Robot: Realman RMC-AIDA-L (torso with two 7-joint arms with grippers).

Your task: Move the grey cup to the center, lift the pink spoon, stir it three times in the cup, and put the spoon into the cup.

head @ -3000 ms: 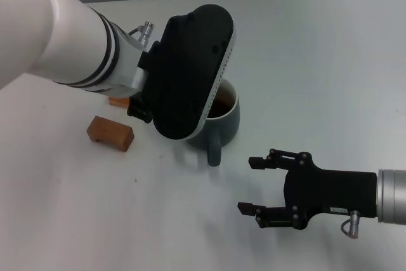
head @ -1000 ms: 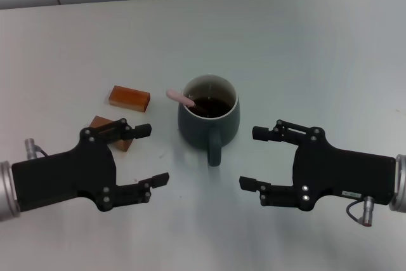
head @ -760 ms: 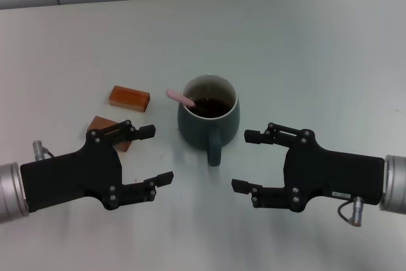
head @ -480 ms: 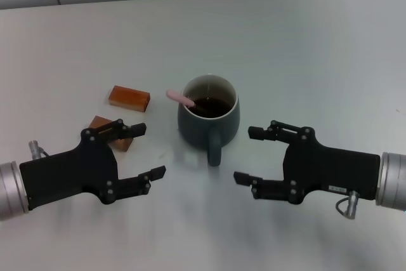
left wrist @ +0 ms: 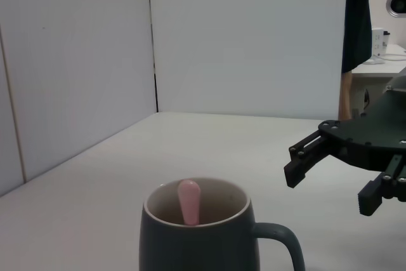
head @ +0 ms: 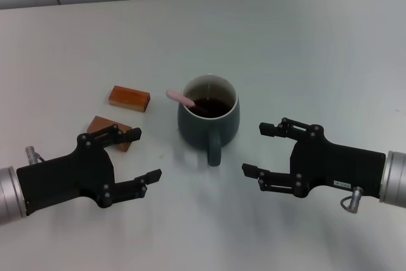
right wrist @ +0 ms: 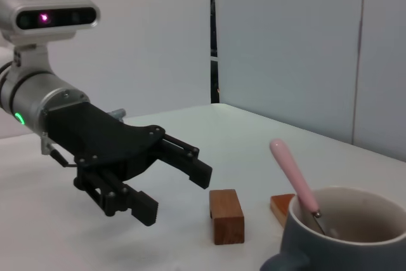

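You have the grey cup standing upright near the middle of the white table, its thick handle pointing toward the robot, dark brown liquid inside. The pink spoon sits in the cup, its bowl end down in the liquid and its pink handle leaning out over the rim on the robot's left side; from the right wrist view you can see the metal neck dipping below the pale inner wall, though the spoon's bowl itself is hidden by the liquid. Your left gripper hovers low on the left of the cup, apart from it, with its jaws spread wide and nothing between them. Your right gripper mirrors it on the right of the cup, likewise spread wide and holding nothing, its fingertips facing the cup. Two brown blocks lie on the table to the cup's left: the farther block well clear of the arm, and the nearer block just beside the left gripper's upper finger, possibly partly covered by it.
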